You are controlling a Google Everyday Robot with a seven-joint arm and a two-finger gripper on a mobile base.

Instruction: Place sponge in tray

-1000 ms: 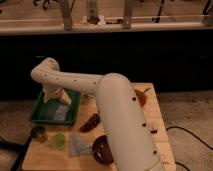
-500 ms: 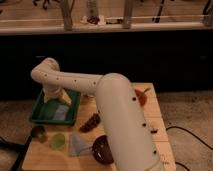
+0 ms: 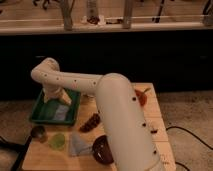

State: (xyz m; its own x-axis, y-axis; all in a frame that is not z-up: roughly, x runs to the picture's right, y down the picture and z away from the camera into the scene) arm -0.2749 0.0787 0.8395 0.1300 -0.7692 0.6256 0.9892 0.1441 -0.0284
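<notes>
Camera view, one item: gripper (image 3: 56,96) lowered over green tray (image 3: 41,116) at the surface (image 3: 45,157) far-left corner, presumably releasing the sponge (image 3: 62,113); fingers open.

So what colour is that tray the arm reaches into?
Green; the tray shows in the camera view, with the gripper over it.
</notes>
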